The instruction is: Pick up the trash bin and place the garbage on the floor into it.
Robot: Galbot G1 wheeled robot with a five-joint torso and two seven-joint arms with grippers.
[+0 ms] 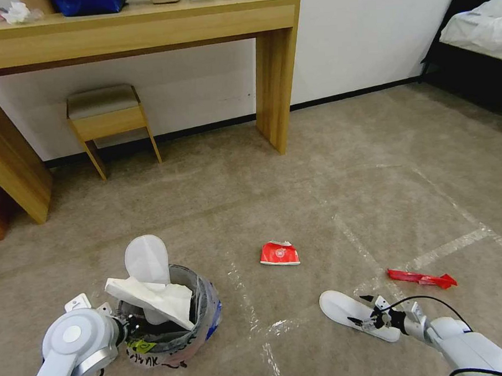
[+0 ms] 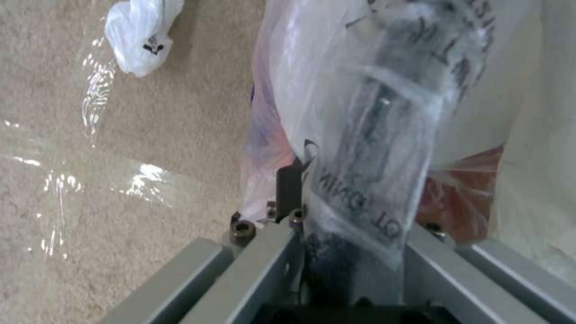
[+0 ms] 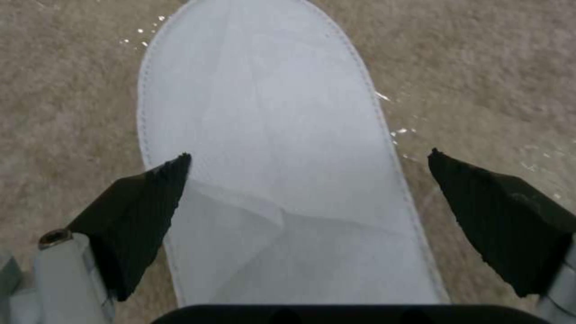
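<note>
The step in hand looks like pickup of the second flat white fabric slipper sole, lying on the beige short-pile carpet floor w/ worn whitish tape lines, just beside the robot's right side. The right gripper hangs low over it, its black ribbed fingers spread wide either side of the sole, nothing held yet; the stitched edge and a folded strap layer show between the fingers. The left gripper is clamped on the rim of the small round trash bin, lined w/ a clear crinkled plastic bag, blue patch and black scribbles on its side; the left wrist view shows the printed bag film pinched between the jaws. The bin sits at the robot's left front, whether resting on the carpet or lifted can't be told. Already in it: one white slipper sole standing up and crumpled white paper. Still on the carpet: a squashed red carton mid-floor and a thin red wrapper further right, well apart. Next move prob. calls for lowering and closing across the sole's width; it's thin, limp and flat, so the fingertips need to reach the carpet pile to get under an edge, else it may slip.
</note>
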